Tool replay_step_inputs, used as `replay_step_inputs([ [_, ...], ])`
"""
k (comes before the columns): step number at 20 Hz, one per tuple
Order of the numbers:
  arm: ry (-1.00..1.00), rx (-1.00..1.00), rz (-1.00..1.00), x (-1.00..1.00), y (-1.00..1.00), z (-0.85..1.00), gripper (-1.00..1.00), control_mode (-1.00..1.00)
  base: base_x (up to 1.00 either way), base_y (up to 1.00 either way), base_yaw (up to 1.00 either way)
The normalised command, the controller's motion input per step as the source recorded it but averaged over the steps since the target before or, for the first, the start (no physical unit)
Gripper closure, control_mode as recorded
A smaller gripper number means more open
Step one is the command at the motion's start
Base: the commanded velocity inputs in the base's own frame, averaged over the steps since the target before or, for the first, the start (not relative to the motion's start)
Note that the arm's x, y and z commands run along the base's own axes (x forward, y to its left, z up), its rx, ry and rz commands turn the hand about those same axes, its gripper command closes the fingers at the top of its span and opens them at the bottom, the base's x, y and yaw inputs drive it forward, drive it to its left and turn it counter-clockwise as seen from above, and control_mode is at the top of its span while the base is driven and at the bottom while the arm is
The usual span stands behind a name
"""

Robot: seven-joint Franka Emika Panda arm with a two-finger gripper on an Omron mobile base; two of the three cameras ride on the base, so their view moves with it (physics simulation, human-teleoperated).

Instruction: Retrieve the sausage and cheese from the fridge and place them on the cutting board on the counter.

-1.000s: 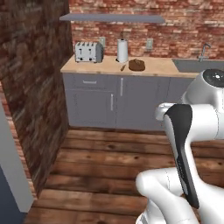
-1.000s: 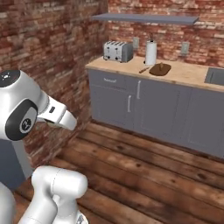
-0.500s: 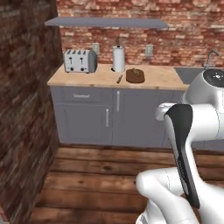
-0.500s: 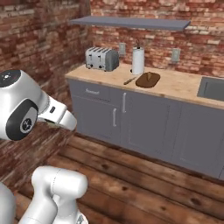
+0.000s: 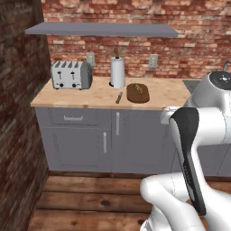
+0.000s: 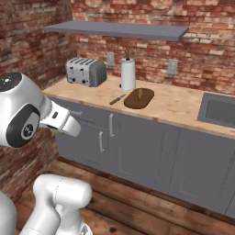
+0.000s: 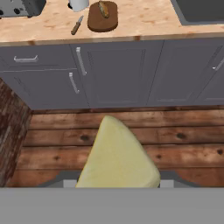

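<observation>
Left base view: the base has rolled nearer, so the counter point(image 5: 108, 97), toaster point(image 5: 71, 75) and cutting board point(image 5: 138, 93) now loom larger. Right base view: the sausage point(image 6: 140, 95) lies on the board beside a knife point(image 6: 117, 99). Hand view: the gripper point(image 7: 117, 183) clamps the cheese point(image 7: 117, 159), cabinets ahead.

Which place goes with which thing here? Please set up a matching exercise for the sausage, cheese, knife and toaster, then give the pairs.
Things:
1. sausage
2. cheese
3. knife
4. toaster

Places:
A. at the wall-side end of the counter, next to the side brick wall
B. lying on the cutting board
C. held in the gripper, above the wooden floor
D. flat on the counter just beside the cutting board, on the toaster's side

Pairs: 1-B, 2-C, 3-D, 4-A
</observation>
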Motion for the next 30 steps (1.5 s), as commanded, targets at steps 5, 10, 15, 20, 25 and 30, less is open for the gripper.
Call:
replay_step_inputs([
  [5,0.0,0.0,0.0,0.0,0.0,0.0,1.0,1.0,1.0,0.0,-0.12],
  [10,0.0,0.0,0.0,0.0,0.0,0.0,1.0,1.0,1.0,0.0,-0.11],
  [15,0.0,0.0,0.0,0.0,0.0,0.0,1.0,1.0,0.97,0.0,-0.04],
  [20,0.0,0.0,0.0,0.0,0.0,0.0,1.0,1.0,0.81,0.01,-0.02],
  [25,0.0,0.0,0.0,0.0,0.0,0.0,1.0,1.0,0.01,0.0,0.0],
  [30,0.0,0.0,0.0,0.0,0.0,0.0,1.0,1.0,0.0,0.0,0.0],
])
